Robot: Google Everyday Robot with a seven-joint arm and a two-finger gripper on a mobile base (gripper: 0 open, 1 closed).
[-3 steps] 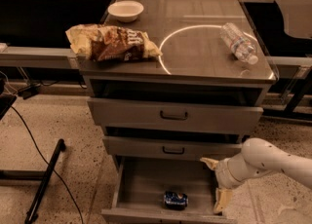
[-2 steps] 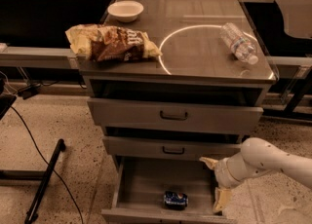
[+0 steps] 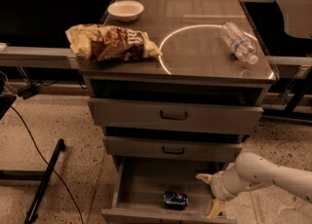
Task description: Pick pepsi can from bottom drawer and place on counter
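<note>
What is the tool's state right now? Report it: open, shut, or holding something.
Tool: open, holding nothing, over the right side of the bottom drawer, apart from the pepsi can.

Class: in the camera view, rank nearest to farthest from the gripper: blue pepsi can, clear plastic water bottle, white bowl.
Gripper at the bottom drawer, right side.
1. Blue pepsi can: in drawer, just left.
2. Clear plastic water bottle: counter, right.
3. White bowl: back left.
</note>
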